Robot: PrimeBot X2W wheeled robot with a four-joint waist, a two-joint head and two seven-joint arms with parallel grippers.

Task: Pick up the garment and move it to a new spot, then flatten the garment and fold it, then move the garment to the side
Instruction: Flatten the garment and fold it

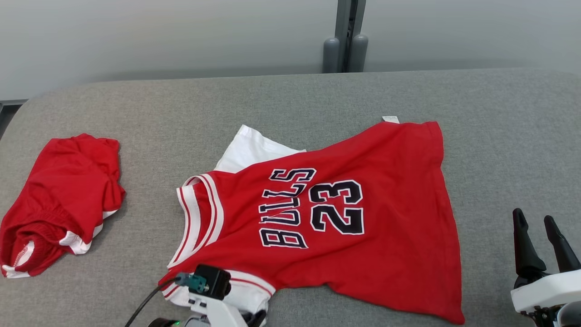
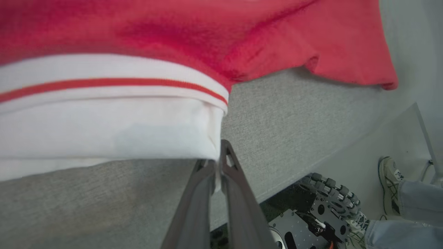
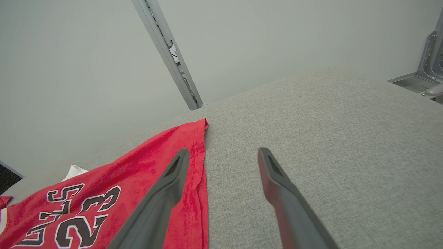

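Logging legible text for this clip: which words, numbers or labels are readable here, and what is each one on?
"BULLS": black letters outlined in white, on the chest of the red jersey.
"23": black digits beside that word, on the same jersey; also seen in the right wrist view.
The small white tag at the jersey's hem: too small to read.
The red shorts: no print visible.

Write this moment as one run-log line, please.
left gripper: shut on white sleeve edge of red fabric Bulls jersey | right gripper: open, above grey fabric surface | crumpled red fabric shorts: lying apart, left side
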